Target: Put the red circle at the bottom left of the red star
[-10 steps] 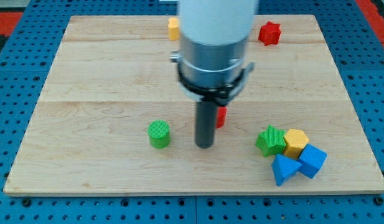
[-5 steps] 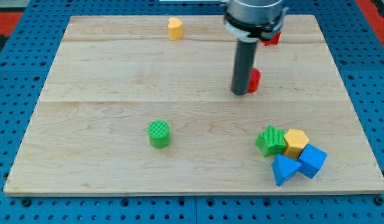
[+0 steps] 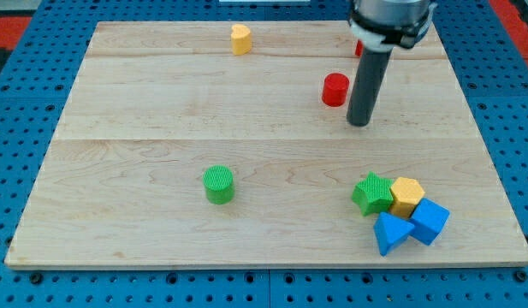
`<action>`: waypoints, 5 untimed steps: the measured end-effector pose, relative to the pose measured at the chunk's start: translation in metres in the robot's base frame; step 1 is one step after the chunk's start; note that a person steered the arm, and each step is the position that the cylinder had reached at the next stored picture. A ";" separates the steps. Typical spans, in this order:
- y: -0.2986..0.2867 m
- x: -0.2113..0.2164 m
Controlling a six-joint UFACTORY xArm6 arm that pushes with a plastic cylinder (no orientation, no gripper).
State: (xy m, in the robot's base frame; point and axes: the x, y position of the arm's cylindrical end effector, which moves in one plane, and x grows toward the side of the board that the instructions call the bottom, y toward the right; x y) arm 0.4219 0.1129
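The red circle stands on the wooden board at the upper right, in full view. My tip rests on the board just to the right of and below the red circle, a small gap apart from it. The red star is almost wholly hidden behind the rod and the arm; only a sliver of red shows at the view's top right, above and to the right of the red circle.
A yellow block sits at the top centre. A green circle sits at the lower middle. A green star, a yellow block, a blue block and a blue triangle cluster at the lower right.
The red circle has moved up the board and slightly left. My tip has moved from the circle's left side round to its lower right, and the arm now covers the red star.
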 end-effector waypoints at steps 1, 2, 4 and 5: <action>-0.022 -0.031; -0.022 -0.062; 0.008 -0.090; 0.025 -0.082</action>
